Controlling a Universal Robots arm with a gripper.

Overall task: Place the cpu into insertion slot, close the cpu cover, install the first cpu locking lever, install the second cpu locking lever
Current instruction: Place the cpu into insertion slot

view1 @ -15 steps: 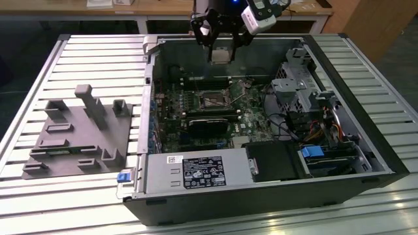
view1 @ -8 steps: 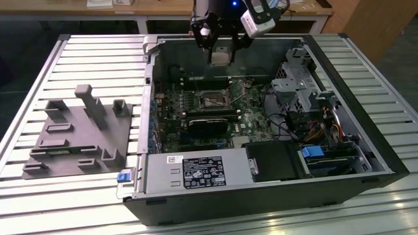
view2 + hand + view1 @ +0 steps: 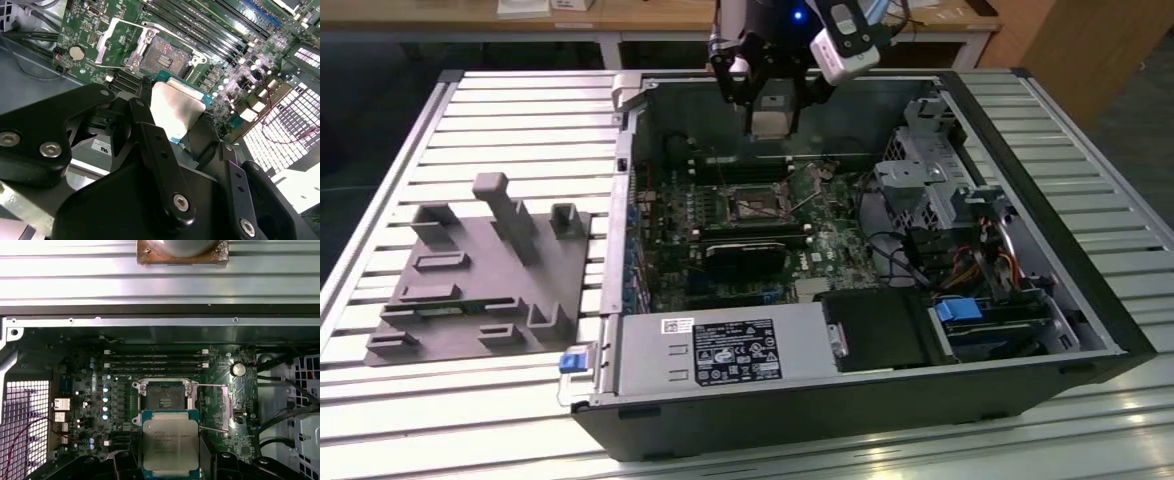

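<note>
Clamping printed cpu [image 3: 170,442], fingers [image 3: 145,120] above uncovered insertion slot [image 3: 163,401]

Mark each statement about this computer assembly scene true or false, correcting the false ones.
1. The hand grips the cpu. True.
2. The cpu sits in the insertion slot. False: the slot is empty, and the cpu is held clear of it.
3. The cpu cover is shut over the slot. False: it stands swung open beside the slot.
4. The computer case lies open on a slatted table. True.
</note>
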